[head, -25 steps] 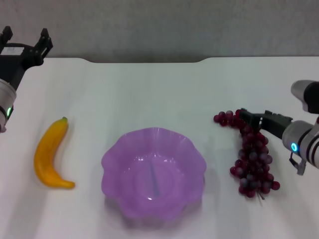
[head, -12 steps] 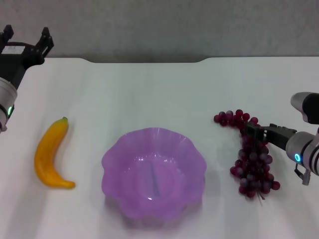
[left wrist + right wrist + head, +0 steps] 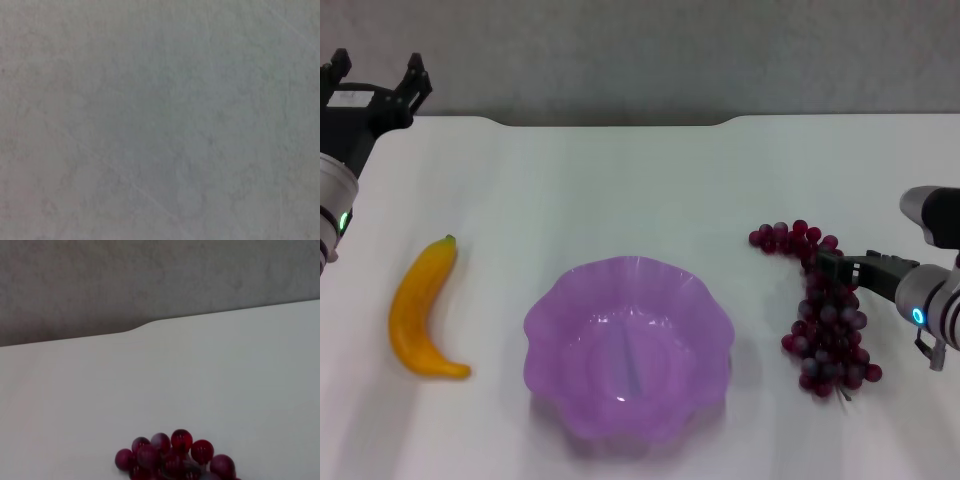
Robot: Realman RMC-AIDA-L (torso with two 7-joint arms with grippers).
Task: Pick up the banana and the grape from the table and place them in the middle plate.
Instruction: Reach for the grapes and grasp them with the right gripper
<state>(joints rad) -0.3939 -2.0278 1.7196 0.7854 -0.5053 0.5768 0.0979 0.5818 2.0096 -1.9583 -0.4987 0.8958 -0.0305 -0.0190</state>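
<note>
The banana (image 3: 420,315), yellow-orange with a green tip, lies on the white table (image 3: 620,190) at the left. The purple scalloped middle plate (image 3: 545,315) stands empty at the front centre. The grape bunch (image 3: 830,335) lies to its right. My right gripper (image 3: 830,268) is low over the bunch's upper part, pointing left, and looks open with nothing held. The right wrist view shows the top grapes (image 3: 172,455) on the table (image 3: 200,370). My left gripper (image 3: 375,75) is open and raised at the far left corner, well away from the banana.
The table's far edge has a rounded notch (image 3: 615,122) with a grey wall behind it. The left wrist view shows only a grey surface. Bare tabletop lies between the plate and each fruit.
My right gripper has drawn back to the right and come lower onto the grape bunch. The grapes, banana and plate have not moved; the left arm has shifted slightly to the right.
</note>
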